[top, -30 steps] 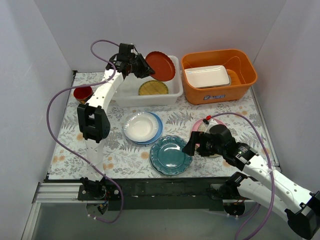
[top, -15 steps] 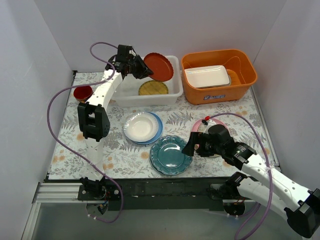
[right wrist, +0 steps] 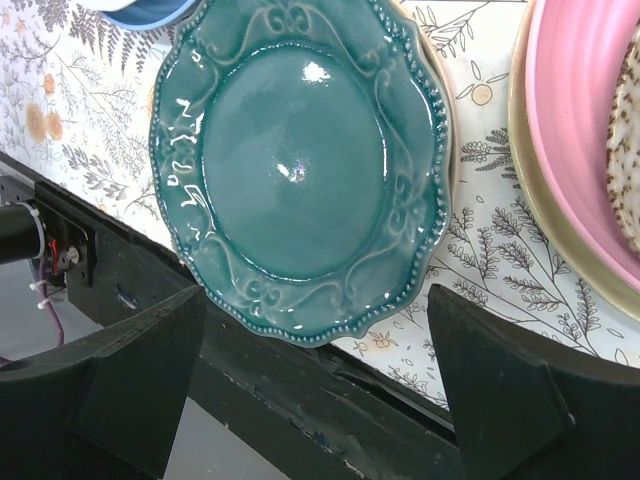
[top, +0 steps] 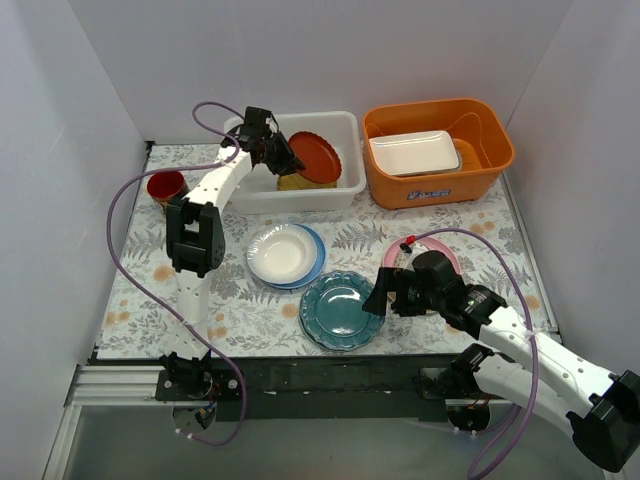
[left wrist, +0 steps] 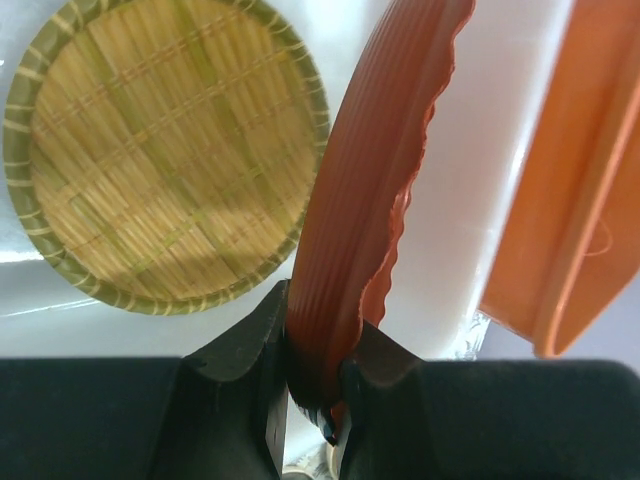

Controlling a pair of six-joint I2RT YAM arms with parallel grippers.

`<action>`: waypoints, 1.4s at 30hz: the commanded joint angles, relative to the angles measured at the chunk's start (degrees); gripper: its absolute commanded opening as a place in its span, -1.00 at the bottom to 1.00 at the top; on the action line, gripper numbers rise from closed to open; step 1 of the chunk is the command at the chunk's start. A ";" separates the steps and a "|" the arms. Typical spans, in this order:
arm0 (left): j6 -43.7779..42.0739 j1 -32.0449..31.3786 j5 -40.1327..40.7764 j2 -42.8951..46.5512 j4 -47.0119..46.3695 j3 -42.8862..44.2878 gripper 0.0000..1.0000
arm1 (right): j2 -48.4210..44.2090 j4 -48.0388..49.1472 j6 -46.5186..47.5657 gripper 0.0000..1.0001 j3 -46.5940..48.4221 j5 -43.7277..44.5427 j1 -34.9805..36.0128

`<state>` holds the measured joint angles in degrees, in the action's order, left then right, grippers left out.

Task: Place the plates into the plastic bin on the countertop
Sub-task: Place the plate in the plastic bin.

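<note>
My left gripper is shut on the rim of the red plate and holds it tilted inside the white plastic bin, over the yellow woven-look plate. In the left wrist view the red plate stands on edge between my jaws, beside the yellow plate. My right gripper is open above the right rim of the teal scalloped plate, which fills the right wrist view. A white plate lies on a light blue one. The pink plate lies under my right arm.
An orange tub at the back right holds a white rectangular tray. A red cup stands at the left. The table's dark front edge lies just below the teal plate. A speckled plate sits on the pink one.
My left gripper has lowered the red plate from above the bin's rim down into the bin, over the yellow plate. My right gripper has sunk slightly toward the teal plate.
</note>
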<state>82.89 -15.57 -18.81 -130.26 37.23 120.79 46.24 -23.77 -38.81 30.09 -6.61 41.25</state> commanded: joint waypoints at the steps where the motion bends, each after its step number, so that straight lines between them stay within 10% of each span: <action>1: -1.50 0.02 0.70 0.01 -0.23 -0.47 -1.00 | -0.18 1.97 0.22 0.96 -0.38 -0.77 -0.21; 12: -2.65 0.02 1.32 -1.40 0.65 -1.35 -0.94 | -0.79 1.71 0.31 0.96 -1.61 -0.68 -0.39; 16: -4.05 0.02 1.76 -1.84 1.79 -1.00 -0.25 | -1.50 1.53 0.22 0.96 -2.22 -0.68 -0.39; 29: -6.60 0.02 12.65 1.85 9.25 3.64 0.94 | -1.42 0.30 -0.48 0.96 -3.19 0.37 -0.47; 42: -8.45 0.02 12.75 9.32 10.40 3.93 0.96 | -0.71 1.27 -2.06 0.96 -4.69 0.90 -0.56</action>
<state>75.79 -15.57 -6.57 -127.13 46.72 123.81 45.21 -23.86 -40.34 25.45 -6.15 40.88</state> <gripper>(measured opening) 0.981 0.982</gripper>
